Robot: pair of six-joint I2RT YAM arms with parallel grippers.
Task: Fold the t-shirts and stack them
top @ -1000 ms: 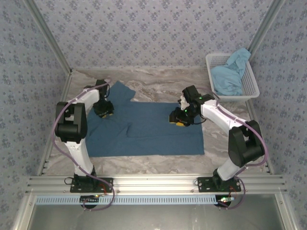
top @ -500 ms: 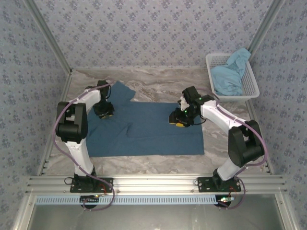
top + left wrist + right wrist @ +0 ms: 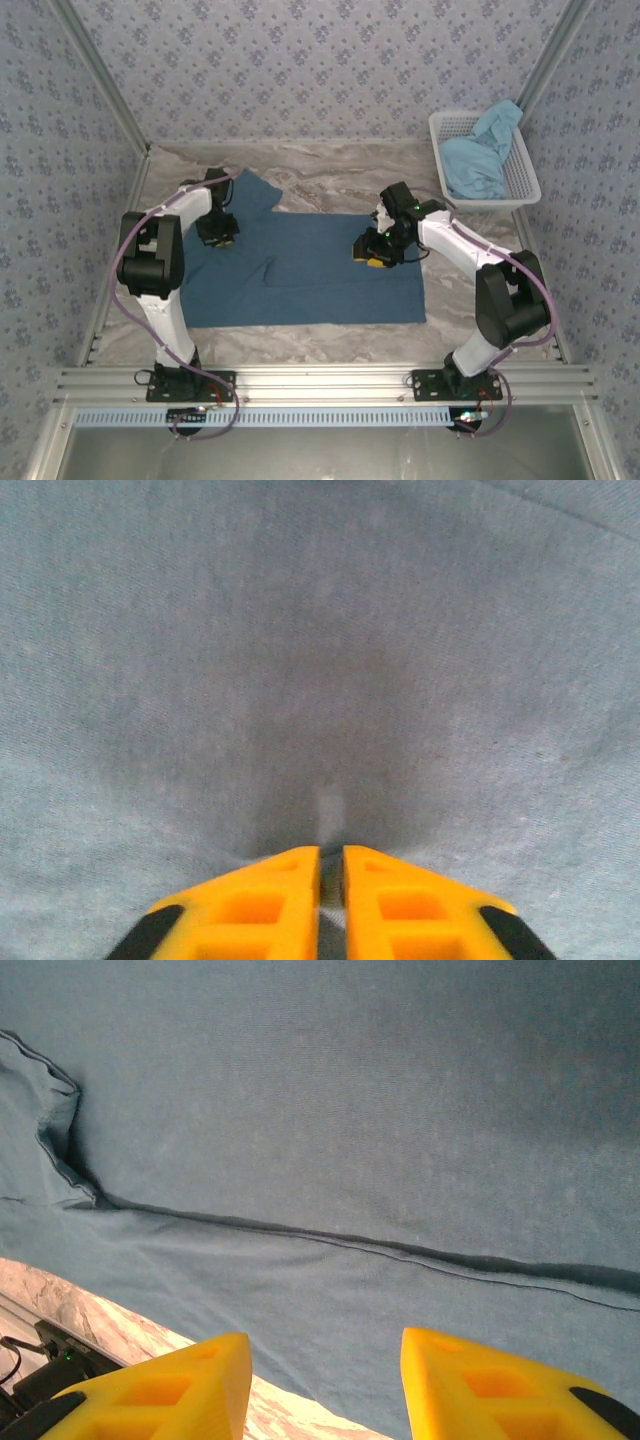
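Left fingers (image 3: 285,880), yellow wedge-shaped plastic, were clenched almost together on the darker t-shirt (image 3: 310,275). They nipped a small pucker of its matte knit, and faint creases fanned out toward 12 o'clock. Left gripper (image 3: 217,232) sat at the shirt's 10 o'clock corner, just beside the sleeve. The shirt lay flat mid-table, roughly rectangular, on the marbled table (image 3: 340,175), with one thin fold ridge running across it. Right gripper (image 3: 372,252) stood over the shirt's 2 o'clock area, fingers released and wide apart, nothing between them. White mesh basket (image 3: 522,180), at the table's 2 o'clock, held the lighter t-shirt (image 3: 478,160), crumpled.
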